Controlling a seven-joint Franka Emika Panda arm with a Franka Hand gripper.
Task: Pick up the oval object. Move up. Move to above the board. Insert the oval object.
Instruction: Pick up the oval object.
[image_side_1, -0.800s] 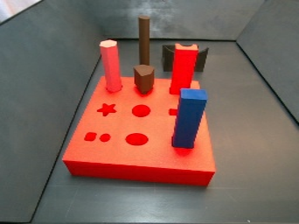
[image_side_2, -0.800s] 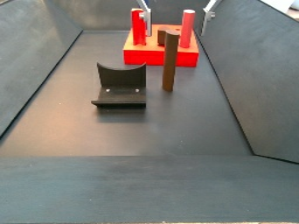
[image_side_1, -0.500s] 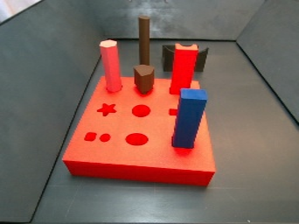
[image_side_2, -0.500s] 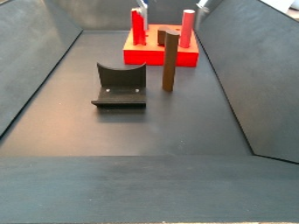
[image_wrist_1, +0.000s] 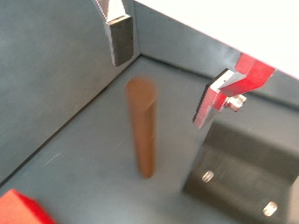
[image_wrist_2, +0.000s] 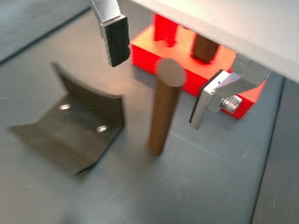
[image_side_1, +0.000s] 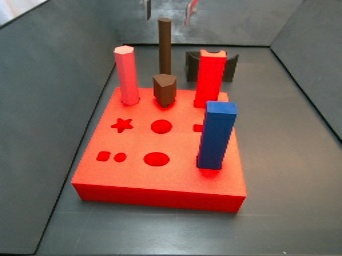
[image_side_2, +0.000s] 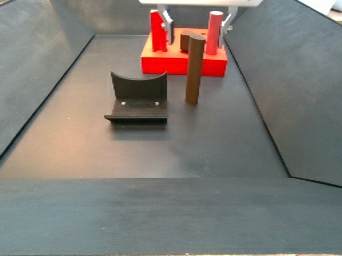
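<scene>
The oval object is a tall dark brown peg standing upright on the grey floor just beyond the red board. It also shows in a side view and in both wrist views. My gripper is open and empty, directly above the peg. Its fingers stand either side of the peg's top without touching it, in both wrist views. In a side view the gripper hangs over the peg, with the board behind.
On the board stand a pink hexagonal post, a short brown stub, a red post and a blue block. The fixture stands on the floor beside the peg. Grey walls enclose the floor.
My gripper has come down towards the peg; its fingertips now show at the top of a side view where they did not before. The peg has not moved.
</scene>
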